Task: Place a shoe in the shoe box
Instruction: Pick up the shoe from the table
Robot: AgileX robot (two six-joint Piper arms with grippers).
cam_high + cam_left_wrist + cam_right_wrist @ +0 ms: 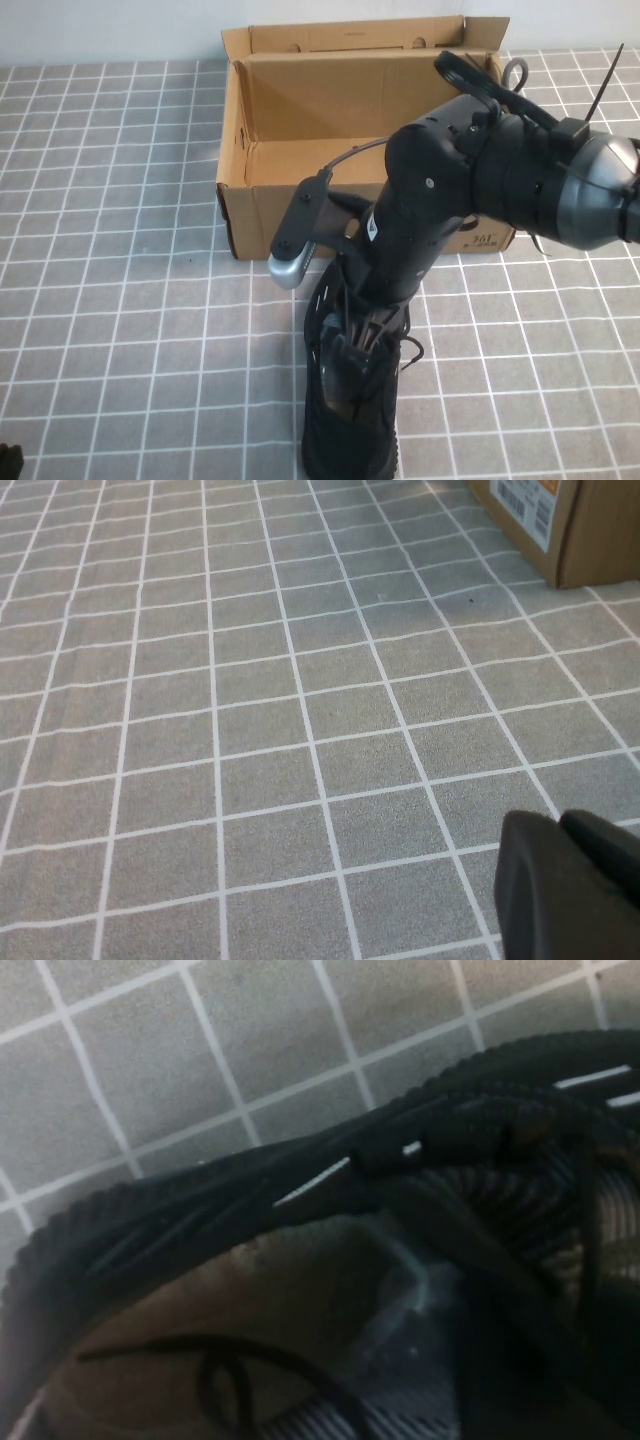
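Observation:
The black shoe (345, 440) lies on the tiled mat just in front of the shoe box (262, 215), heel toward the near edge. The brown cardboard box stands open with its flaps up, and no shoe shows in the part of its inside that I can see. My right gripper (350, 348) reaches down into the shoe's laced top and opening, lost among the black knit. The right wrist view is filled by the shoe (300, 1190), its thin white stripes and inner lining. My left gripper (560, 825) hovers shut over bare tiles, far from the shoe.
Grey tiled matting (120, 300) covers the table around the box. One labelled corner of the box (590, 530) shows in the left wrist view. My right arm (520, 180) crosses over the box's right front corner.

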